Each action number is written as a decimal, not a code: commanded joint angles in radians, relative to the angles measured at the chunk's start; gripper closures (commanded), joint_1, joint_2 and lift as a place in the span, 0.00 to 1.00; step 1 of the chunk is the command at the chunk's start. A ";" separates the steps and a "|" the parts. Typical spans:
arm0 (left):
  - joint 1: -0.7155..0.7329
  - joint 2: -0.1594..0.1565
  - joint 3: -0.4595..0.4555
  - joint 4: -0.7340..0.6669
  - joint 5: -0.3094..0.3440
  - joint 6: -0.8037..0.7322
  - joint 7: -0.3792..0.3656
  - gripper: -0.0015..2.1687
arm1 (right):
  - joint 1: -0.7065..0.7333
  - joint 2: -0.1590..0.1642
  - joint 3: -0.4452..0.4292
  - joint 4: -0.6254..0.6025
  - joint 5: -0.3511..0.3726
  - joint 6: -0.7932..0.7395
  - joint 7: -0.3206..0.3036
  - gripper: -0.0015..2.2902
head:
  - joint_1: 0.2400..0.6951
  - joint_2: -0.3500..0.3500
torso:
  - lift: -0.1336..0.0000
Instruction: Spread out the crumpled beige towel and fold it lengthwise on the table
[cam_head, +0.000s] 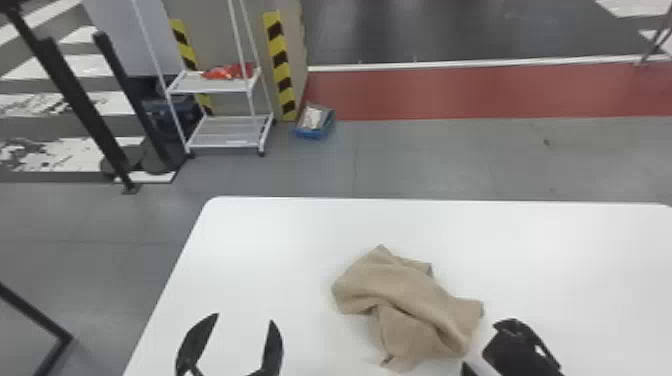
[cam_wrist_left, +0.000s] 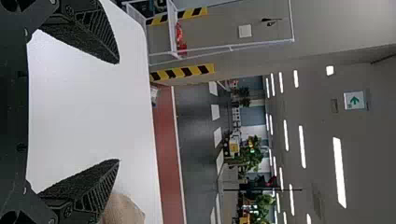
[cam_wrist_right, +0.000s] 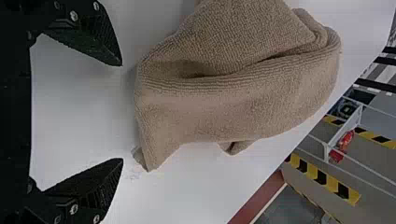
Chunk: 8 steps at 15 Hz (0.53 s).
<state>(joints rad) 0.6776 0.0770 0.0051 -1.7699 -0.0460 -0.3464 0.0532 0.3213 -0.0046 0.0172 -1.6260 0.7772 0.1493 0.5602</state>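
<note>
**Towel (cam_head: 400, 292) crumpled, nothing gripped**

It's bunched on the white bench (cam_head: 270, 240), right gripper (cam_head: 479, 345) just beside it, fingers wide apart, empty. Left gripper (cam_head: 244, 318) over bench, left of towel, fingers also wide apart, empty.

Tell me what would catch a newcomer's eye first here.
The crumpled beige towel, bunched on the white table, would likely win. Next come the black end effectors, both open: the left end effector left of the towel, the right end effector at its right. Beyond the table, a yellow-and-black strip stands beside a white rack.
</note>
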 joint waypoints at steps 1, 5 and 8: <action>-0.001 0.003 -0.001 0.001 0.001 -0.001 0.000 0.06 | -0.019 0.006 0.021 0.031 -0.004 0.000 -0.025 0.15 | 1.00 0.67 | 1.00; -0.001 0.006 -0.001 0.001 0.001 -0.001 0.000 0.06 | -0.025 0.006 0.049 0.038 -0.032 -0.006 -0.072 0.18 | 1.00 0.70 | 1.00; 0.000 0.007 -0.001 0.001 0.003 -0.001 0.000 0.06 | -0.038 0.006 0.064 0.049 -0.030 -0.003 -0.072 0.36 | 1.00 0.72 | 1.00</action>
<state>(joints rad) 0.6772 0.0839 0.0044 -1.7687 -0.0440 -0.3474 0.0537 0.2892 -0.0046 0.0737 -1.5808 0.7469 0.1435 0.4875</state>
